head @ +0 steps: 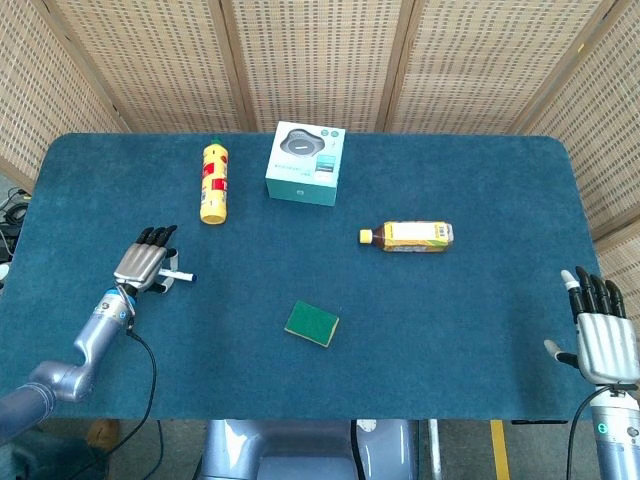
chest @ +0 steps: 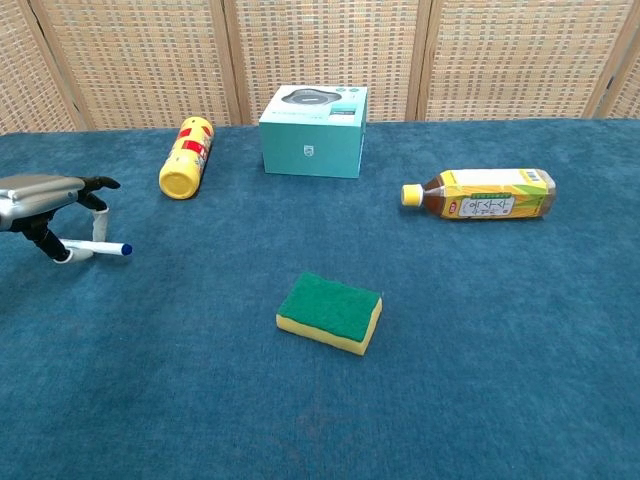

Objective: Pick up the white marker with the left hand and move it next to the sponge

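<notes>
Head view: left hand (head: 143, 265) sits palm-down over the white marker (head: 178, 276), fingers reaching fwd; the blue-capped tip pokes out to its right. Whether the marker is off the cloth can't be told here. Sponge (head: 311, 323) lies well to the hand's right, a bit nearer the robot. Right hand (head: 600, 335) holds nothing, fingers straight, at the table (head: 450, 340) edge.

Chest view: left hand (chest: 45, 200) pinches the white marker (chest: 100, 247) betw. thumb & fingers, marker about level. Sponge (chest: 330, 312) well right of it, apart.
</notes>
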Robot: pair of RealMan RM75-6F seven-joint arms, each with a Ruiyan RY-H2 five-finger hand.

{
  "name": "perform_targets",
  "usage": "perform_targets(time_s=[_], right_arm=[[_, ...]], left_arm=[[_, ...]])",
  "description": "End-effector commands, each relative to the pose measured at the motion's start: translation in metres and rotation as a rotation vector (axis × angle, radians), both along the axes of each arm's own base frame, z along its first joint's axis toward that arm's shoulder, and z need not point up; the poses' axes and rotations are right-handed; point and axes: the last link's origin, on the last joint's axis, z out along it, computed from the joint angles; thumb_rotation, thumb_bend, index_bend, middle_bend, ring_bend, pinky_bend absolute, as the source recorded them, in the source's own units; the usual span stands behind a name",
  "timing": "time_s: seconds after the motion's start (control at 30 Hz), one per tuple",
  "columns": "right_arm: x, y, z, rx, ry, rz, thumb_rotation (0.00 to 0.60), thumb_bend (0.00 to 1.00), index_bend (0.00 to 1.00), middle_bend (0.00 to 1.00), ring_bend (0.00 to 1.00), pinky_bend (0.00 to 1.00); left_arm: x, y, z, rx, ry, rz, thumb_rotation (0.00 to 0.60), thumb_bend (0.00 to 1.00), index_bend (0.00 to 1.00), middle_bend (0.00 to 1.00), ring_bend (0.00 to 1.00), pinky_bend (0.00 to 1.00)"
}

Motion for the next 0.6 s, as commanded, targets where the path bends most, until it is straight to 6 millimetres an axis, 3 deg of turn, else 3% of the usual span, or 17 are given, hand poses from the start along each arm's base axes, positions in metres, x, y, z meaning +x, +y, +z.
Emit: perform_targets(time_s=[0.03,0.3,0.53,0.6], right_arm=[[0.0,0.0,0.0,0.0,-0.001,0.0,0.6,0.0,0.0,0.0,0.0,0.0],[0.001,0.0,0.0,0.005,-0.008,-0.001,0.6,0.0,0.0,0.0,0.0,0.0],[-0.001,-0.001,0.002,0.0,-0.015,-0.006,0.6,0.0,0.0,0.0,0.0,0.0],[-0.001,-0.001,0.003,-0.002,-0.019,-0.009,0.6,0.0,0.0,0.0,0.0,0.0]], left_arm=[[0.007,-0.003,0.005,0.004,-0.009,-0.039,0.6,0.37,0.66,0.0,0.0,0.0],[0.051,-0.02,0.0,-0.049,-0.026,-0.207,0.6,0.37,0.66,0.0,0.0,0.0],[0.091,-0.028,-0.028,-0.125,0.04,-0.339,0.6,0.37,0.67,0.0,0.0,0.0],[0.109,-0.028,-0.044,-0.147,0.055,-0.374,0.6,0.37,0.67,0.0,0.0,0.0]])
